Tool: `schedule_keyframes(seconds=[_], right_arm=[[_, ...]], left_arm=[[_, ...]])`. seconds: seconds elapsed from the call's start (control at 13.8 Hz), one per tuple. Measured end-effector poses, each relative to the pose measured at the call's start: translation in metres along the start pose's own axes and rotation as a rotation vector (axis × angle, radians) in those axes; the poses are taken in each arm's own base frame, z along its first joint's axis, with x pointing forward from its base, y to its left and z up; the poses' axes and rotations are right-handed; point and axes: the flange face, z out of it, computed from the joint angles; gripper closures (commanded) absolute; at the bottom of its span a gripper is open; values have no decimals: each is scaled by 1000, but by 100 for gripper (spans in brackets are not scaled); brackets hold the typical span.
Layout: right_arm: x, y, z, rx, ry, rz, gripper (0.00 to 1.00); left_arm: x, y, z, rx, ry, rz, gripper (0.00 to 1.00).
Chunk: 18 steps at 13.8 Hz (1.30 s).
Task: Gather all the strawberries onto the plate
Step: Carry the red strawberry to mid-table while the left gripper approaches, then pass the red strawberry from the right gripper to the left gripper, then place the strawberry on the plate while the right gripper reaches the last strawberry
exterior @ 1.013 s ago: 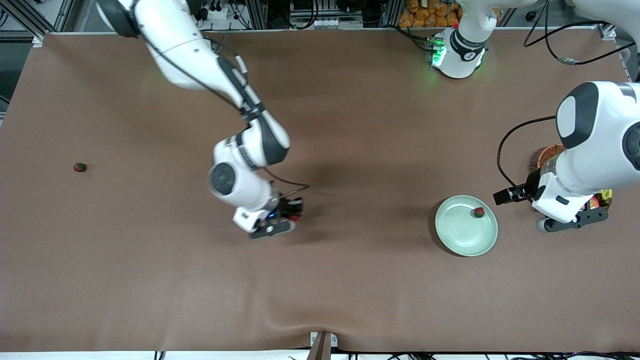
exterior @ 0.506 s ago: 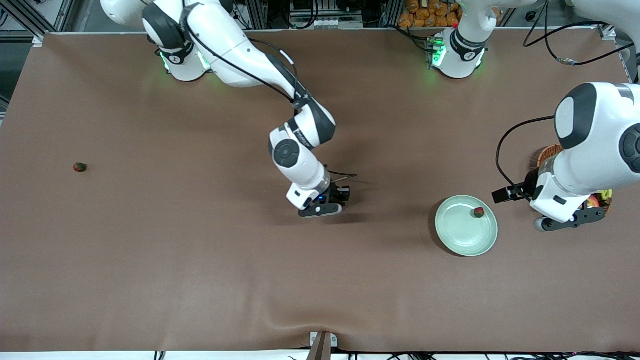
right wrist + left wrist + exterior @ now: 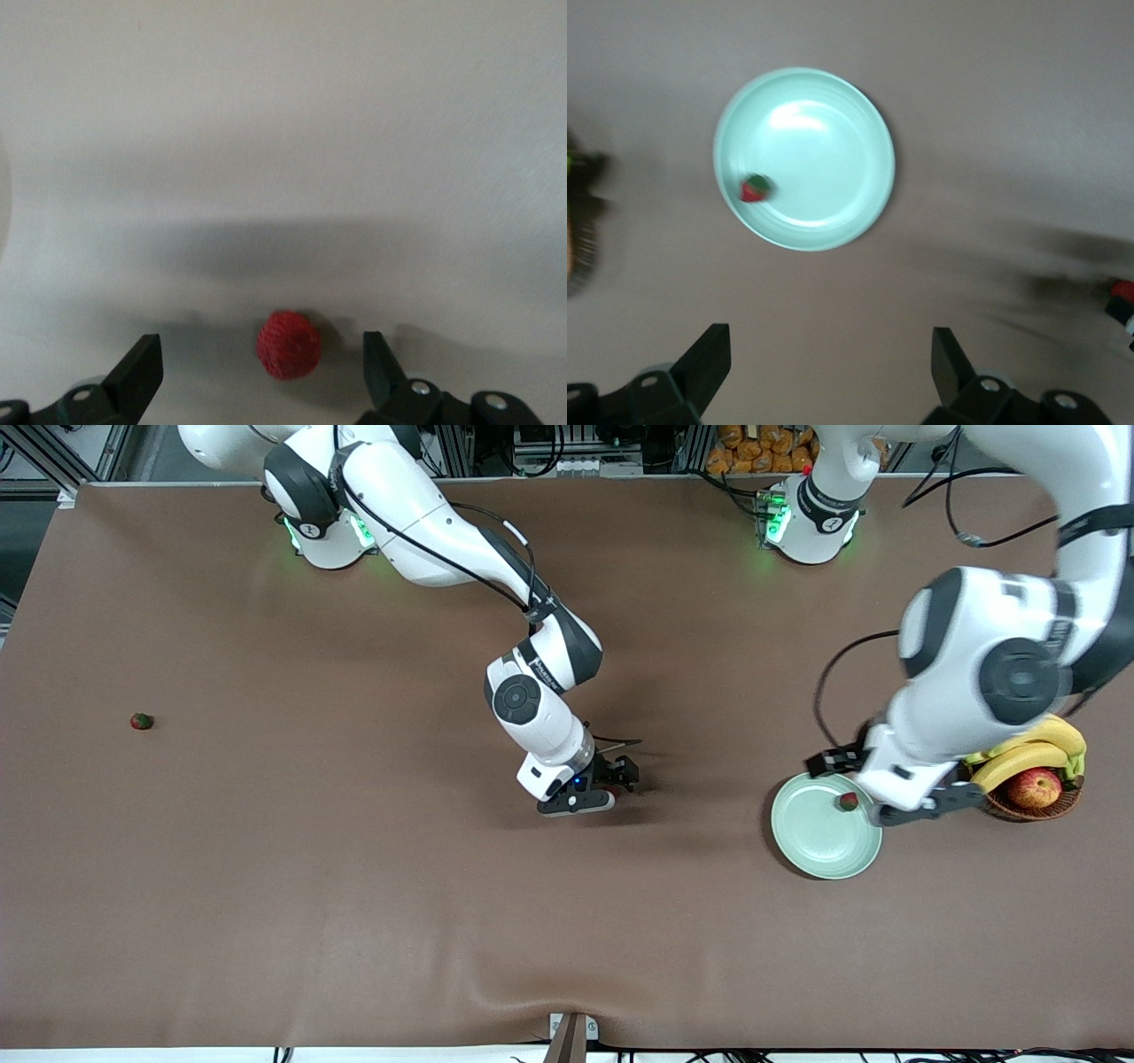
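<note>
Three strawberries, front view: one (image 3: 849, 802) on the mint-green plate (image 3: 815, 841), one (image 3: 141, 721) lying toward the right arm's end of the table, one hidden under the right gripper (image 3: 611, 784) mid-table.
Left wrist view: left gripper (image 3: 831, 376) spread, empty, over the table beside the plate.
Right wrist view: right gripper spread; strawberry (image 3: 289, 344) sits loose between its fingers (image 3: 137, 372).
Basket (image 3: 1032, 804): bananas (image 3: 1032, 748), apple (image 3: 1034, 786).

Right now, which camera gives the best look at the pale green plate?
The left wrist view: the plate shows whole, one strawberry in it. The front view shows it partly covered by the left arm. The right wrist view misses it.
</note>
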Motion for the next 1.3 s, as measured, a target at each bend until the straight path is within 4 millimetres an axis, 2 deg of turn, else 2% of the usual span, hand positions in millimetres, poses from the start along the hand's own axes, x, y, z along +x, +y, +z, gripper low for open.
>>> schedule_keyframes(seconds=[0.14, 0.22, 0.43, 0.51, 0.65, 0.8, 0.94, 1.16, 1.3], right_arm=[[28, 17, -25, 0, 37, 25, 0], [44, 33, -39, -12, 48, 28, 0], [85, 108, -82, -105, 68, -9, 0], [93, 134, -95, -138, 72, -12, 0], [100, 174, -111, -190, 65, 9, 0], [104, 207, -124, -237, 51, 27, 0], [113, 243, -146, -291, 15, 22, 0], [128, 300, -191, -361, -45, 68, 0], [126, 330, -211, -393, -111, 123, 0]], left_arm=[[-15, 51, 24, 3, 4, -5, 0], [-20, 74, 37, -1, 11, -12, 0], [-32, 139, 78, -23, 32, -68, 0], [-38, 161, 93, -33, 40, -94, 0], [-50, 198, 121, -68, 65, -146, 0], [-56, 221, 145, -111, 89, -206, 0], [-64, 237, 167, -133, 95, -249, 0], [-76, 258, 199, -171, 107, -287, 12], [-85, 269, 218, -172, 101, -302, 25]])
